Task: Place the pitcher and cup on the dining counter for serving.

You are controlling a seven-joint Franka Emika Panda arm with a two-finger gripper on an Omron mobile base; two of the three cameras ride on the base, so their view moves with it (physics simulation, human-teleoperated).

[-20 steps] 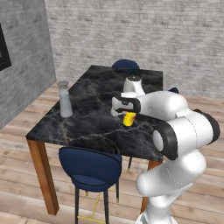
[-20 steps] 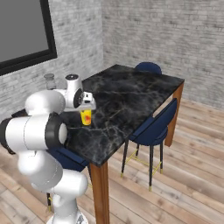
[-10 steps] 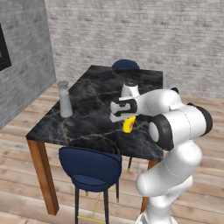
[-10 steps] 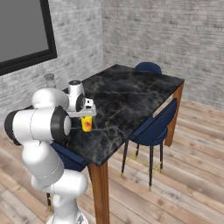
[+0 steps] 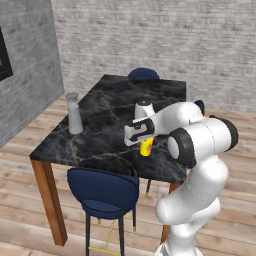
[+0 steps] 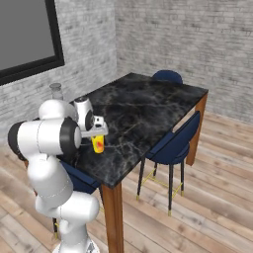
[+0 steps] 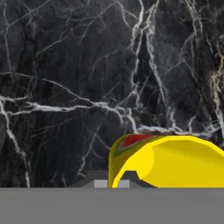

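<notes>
Cup (image 5: pixel 146 147) lower, nearer — pitcher (image 5: pixel 74 113) in base views.

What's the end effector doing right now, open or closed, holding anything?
End effector: closed on the yellow cup, held over the dining counter.

The dining counter (image 5: pixel 107 102) stands in a corner of the room, with one chair (image 5: pixel 103 189) tucked in at its near side in the left base view, another chair (image 5: pixel 143 74) at its far end, and a third chair (image 6: pixel 174 142) along the side that faces the right base camera. The pitcher (image 5: pixel 74 113) stands upright on the counter near its left edge, well apart from the cup (image 5: pixel 146 147). The cup hangs in the gripper (image 5: pixel 145 142) over the counter's near right part, close to the edge beside the robot, with the counter top (image 7: pixel 87 87) directly beneath it in the hand view.
</notes>
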